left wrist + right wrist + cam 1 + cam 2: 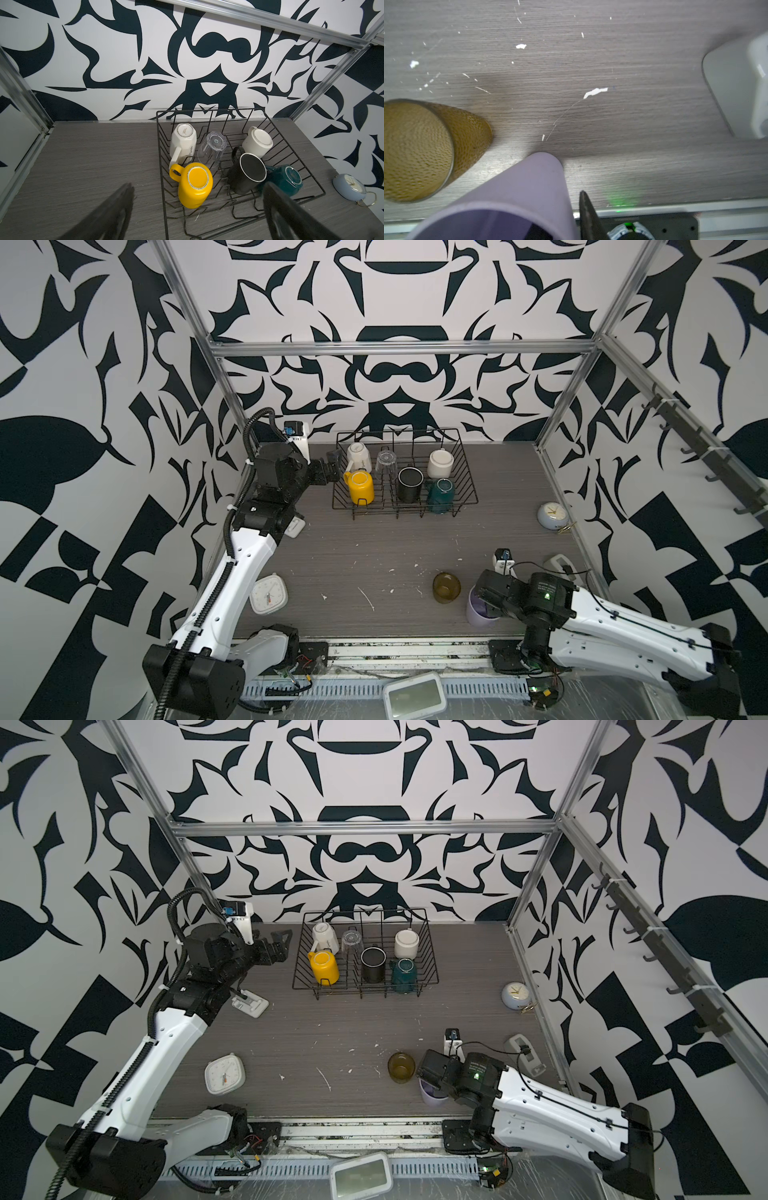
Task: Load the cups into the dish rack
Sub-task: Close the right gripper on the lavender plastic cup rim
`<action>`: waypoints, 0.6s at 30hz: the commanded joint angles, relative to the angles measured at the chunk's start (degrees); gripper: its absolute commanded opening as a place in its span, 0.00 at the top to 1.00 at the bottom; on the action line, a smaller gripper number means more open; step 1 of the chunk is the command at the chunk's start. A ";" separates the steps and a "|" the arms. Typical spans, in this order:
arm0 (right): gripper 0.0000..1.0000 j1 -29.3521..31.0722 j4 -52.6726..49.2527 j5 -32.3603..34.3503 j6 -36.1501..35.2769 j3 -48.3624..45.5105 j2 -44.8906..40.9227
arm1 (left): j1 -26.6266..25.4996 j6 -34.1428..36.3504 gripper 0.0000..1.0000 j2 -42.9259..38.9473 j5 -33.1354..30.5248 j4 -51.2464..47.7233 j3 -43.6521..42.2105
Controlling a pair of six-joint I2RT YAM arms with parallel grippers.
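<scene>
Grey wood-grain table point(353, 556), patterned black-and-white walls. The right claw point(485, 602) is set over the rim of the upright lilac tumbler point(476, 617) at 5 o'clock. One finger point(588, 216) is seen just outside the wall and the other is inside, but a pinch cannot be confirmed. The amber glass point(446, 587) is noted just beside the tumbler at its 9 o'clock, not touching.

The left claw point(280, 946) is spread wide and empty at the 9 o'clock side of the dish rack point(415, 430), itself at 12 o'clock. Racked bottom-up: yellow mug point(360, 487), black mug point(409, 485), teal mug point(440, 491), faceted white mug point(358, 456), plain white mug point(440, 463), clear glass point(386, 464).
</scene>
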 commanded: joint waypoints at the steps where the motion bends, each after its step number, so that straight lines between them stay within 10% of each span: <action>1: 0.86 0.27 -0.14 5.73 0.51 1.76 1.10 | 0.16 0.75 0.01 -1.13 -0.33 1.03 -0.64; 13: 1.00 -8.31 0.54 14.38 -6.88 7.17 0.21 | 0.25 -0.15 0.01 -1.05 -0.29 1.11 -0.88; 18: 1.00 -20.54 12.42 4.53 -19.69 9.79 -1.56 | 0.60 -1.07 0.01 -0.23 2.37 -0.48 0.37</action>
